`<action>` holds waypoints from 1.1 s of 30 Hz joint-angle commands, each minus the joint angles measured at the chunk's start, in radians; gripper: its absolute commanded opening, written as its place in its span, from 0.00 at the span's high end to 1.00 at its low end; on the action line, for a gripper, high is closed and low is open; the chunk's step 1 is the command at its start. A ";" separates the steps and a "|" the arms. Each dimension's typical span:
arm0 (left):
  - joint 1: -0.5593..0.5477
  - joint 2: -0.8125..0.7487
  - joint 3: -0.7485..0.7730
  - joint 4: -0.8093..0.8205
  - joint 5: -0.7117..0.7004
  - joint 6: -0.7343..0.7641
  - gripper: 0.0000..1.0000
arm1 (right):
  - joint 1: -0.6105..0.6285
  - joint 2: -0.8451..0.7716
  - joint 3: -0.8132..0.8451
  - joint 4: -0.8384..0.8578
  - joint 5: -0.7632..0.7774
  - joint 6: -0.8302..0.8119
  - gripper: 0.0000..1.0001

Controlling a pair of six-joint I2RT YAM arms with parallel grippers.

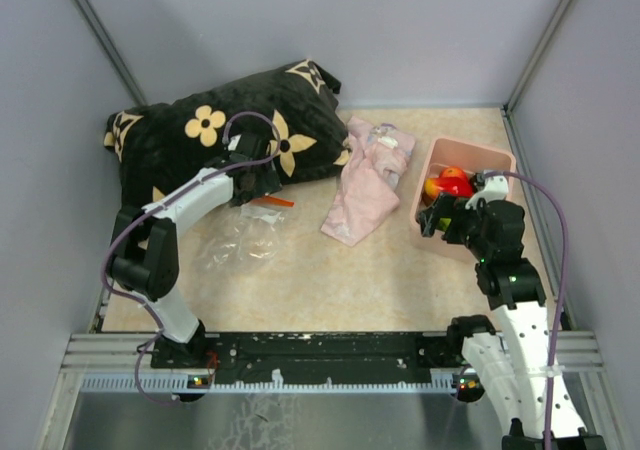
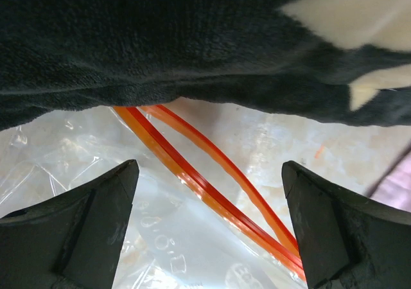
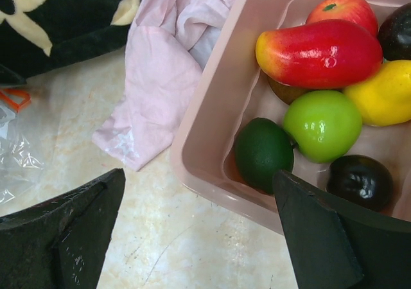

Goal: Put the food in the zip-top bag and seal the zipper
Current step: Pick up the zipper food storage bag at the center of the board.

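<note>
The clear zip-top bag [image 1: 240, 242] lies on the table at the left, its orange-red zipper [image 1: 270, 202] at the pillow's edge. In the left wrist view the zipper's two strips [image 2: 205, 180] lie parted between my open left gripper's [image 2: 209, 228] jaws, close above the bag [image 2: 160, 231]. The toy fruits [image 1: 447, 183] sit in the pink bin [image 1: 470, 156]: a red-and-yellow one [image 3: 321, 52], a lime green one [image 3: 323, 124], a dark green one [image 3: 263, 153], a yellow one [image 3: 385, 95] and dark brown ones [image 3: 361, 181]. My right gripper [image 3: 199, 228] is open and empty over the bin's near left corner [image 3: 199, 154].
A black pillow with cream flowers [image 1: 215, 135] lies at the back left, overhanging the bag's mouth [image 2: 160, 45]. A pale pink cloth [image 1: 365, 178] lies between the pillow and the bin. Grey walls enclose the table on three sides.
</note>
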 commanded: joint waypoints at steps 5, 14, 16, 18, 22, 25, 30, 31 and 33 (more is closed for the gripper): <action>-0.003 -0.004 -0.043 -0.022 -0.029 0.054 0.22 | 0.018 -0.018 -0.005 0.051 -0.008 0.002 0.01; -0.022 -0.142 -0.145 0.018 -0.027 0.113 0.78 | 0.030 -0.006 -0.006 0.057 -0.037 -0.002 0.01; -0.027 -0.166 -0.170 0.019 -0.025 0.121 0.88 | 0.030 0.000 -0.002 0.055 -0.045 -0.004 0.01; -0.029 -0.192 -0.186 0.017 -0.012 0.131 0.99 | 0.029 0.005 0.003 0.052 -0.054 -0.009 0.01; -0.050 -0.260 -0.213 0.012 0.012 0.155 1.00 | 0.030 0.019 0.006 0.061 -0.084 -0.016 0.01; -0.068 -0.321 -0.234 0.021 0.045 0.188 1.00 | 0.031 0.036 0.012 0.066 -0.106 -0.022 0.01; -0.108 -0.406 -0.270 0.058 0.132 0.238 1.00 | 0.064 0.074 0.019 0.105 -0.133 -0.004 0.01; -0.119 -0.421 -0.276 0.068 0.147 0.248 1.00 | 0.081 0.083 0.022 0.119 -0.130 0.003 0.01; -0.142 -0.449 -0.293 0.089 0.166 0.268 1.00 | 0.147 0.112 0.030 0.149 -0.099 0.021 0.01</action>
